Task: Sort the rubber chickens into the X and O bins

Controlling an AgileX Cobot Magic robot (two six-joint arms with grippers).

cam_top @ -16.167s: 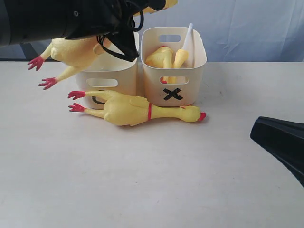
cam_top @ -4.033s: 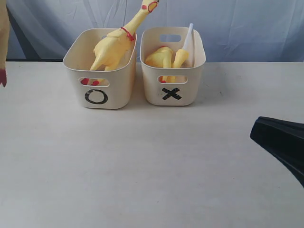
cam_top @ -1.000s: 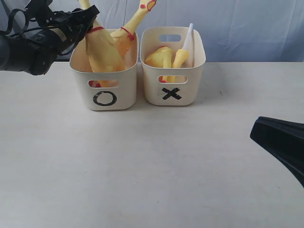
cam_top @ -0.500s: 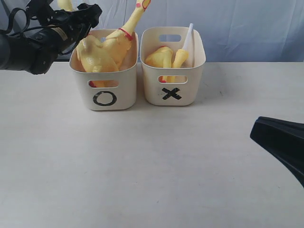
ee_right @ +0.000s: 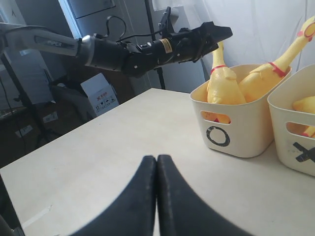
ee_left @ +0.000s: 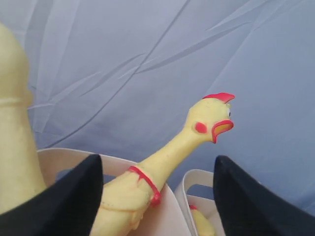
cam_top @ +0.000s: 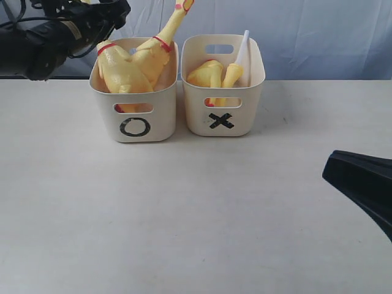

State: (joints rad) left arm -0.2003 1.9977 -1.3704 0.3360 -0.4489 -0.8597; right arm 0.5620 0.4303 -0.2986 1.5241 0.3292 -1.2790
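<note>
Two long yellow rubber chickens stand in the O bin [cam_top: 136,125]. One [cam_top: 122,75] leans left, its neck rising toward my left gripper [cam_top: 121,11], which hovers open above the bin's back left corner. The other [cam_top: 160,44] leans right, its head [ee_left: 210,123] high against the backdrop. In the left wrist view my left gripper [ee_left: 157,158] is open on empty air, with that chicken farther off beyond its fingers. The X bin [cam_top: 223,119] holds shorter chickens [cam_top: 208,73] and a white tube [cam_top: 243,49]. My right gripper [ee_right: 156,158] is shut and empty, high over the table.
The two bins stand side by side at the table's far edge, in front of a pale blue cloth backdrop [cam_top: 318,37]. My right arm's black tip [cam_top: 358,180] juts in at the right edge. In the right wrist view, a box [ee_right: 101,93] sits beyond the table.
My left gripper has opened and let go of the second long chicken, which slumped into the O bin. The gripper has come down slightly. The right arm has not moved.
</note>
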